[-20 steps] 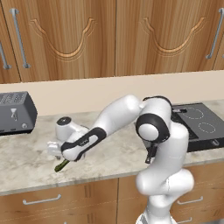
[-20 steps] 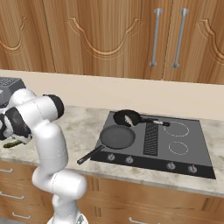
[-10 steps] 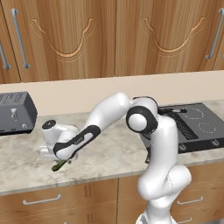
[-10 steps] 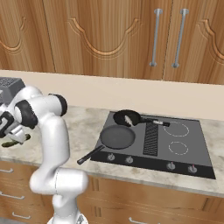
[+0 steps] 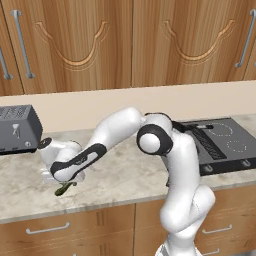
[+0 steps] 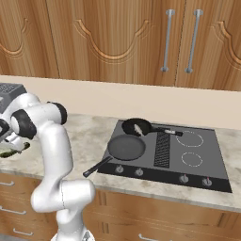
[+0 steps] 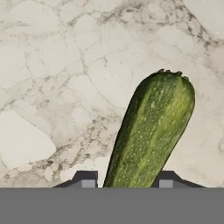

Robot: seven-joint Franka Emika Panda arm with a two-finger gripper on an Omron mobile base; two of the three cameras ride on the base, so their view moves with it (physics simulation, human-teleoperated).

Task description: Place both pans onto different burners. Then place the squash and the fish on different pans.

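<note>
Pale marble bench [image 7: 52, 87] is lying under my tool [image 7: 127, 184], whose tips are flanking the squash [image 7: 151, 131]; I cannot tell if they are gripping. Off-centre, it could be swivelling loose.

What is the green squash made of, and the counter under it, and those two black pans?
The squash looks like real vegetable: glossy green skin with pale speckles. The counter looks like polished stone, probably marble or granite, going by its beige blotches and dark veins. The wider pan and the smaller pan look like dark matte metal, perhaps coated; the pictures leave that open.
</note>
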